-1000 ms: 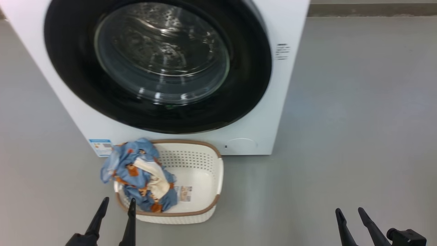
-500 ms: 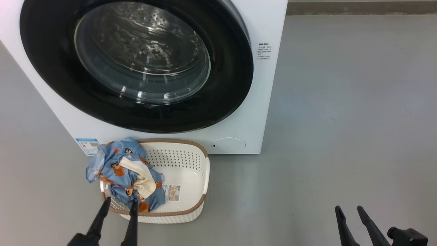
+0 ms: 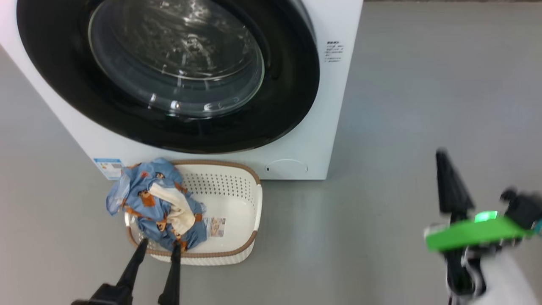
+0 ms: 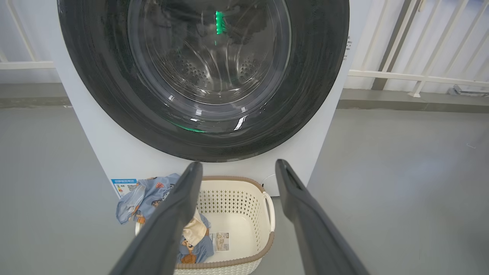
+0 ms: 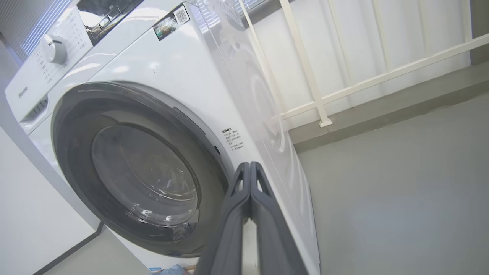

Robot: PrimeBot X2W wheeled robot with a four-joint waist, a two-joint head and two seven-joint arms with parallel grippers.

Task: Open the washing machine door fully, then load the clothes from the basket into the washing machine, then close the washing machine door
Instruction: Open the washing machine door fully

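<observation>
The washing machine (image 3: 338,106) stands ahead, and its glossy black washing machine door (image 3: 292,84) lies flat against the front. The cream basket (image 3: 237,252) sits on the floor before it. The blue bear-print clothes (image 3: 148,199) are heaped at its left end and spill over the rim. My left gripper (image 3: 159,245) is open, its tips well back from the basket and high above it. From the left wrist, the gripper (image 4: 237,165) frames the basket (image 4: 267,244) and clothes (image 4: 145,191). My right gripper (image 3: 442,157) is raised at the right, blurred, shut on nothing. In its wrist view the gripper (image 5: 250,165) points at the machine's right front edge.
A blue energy sticker (image 3: 109,167) and a round service cap (image 3: 287,167) sit low on the machine's front. Open grey floor (image 3: 423,84) stretches to the right. A white railing (image 5: 317,103) and a low kerb (image 5: 382,114) run behind the machine.
My right gripper has shut and swung up and forward on the right. The left gripper has shifted only a little, still short of the basket. The head camera has shifted a little.
</observation>
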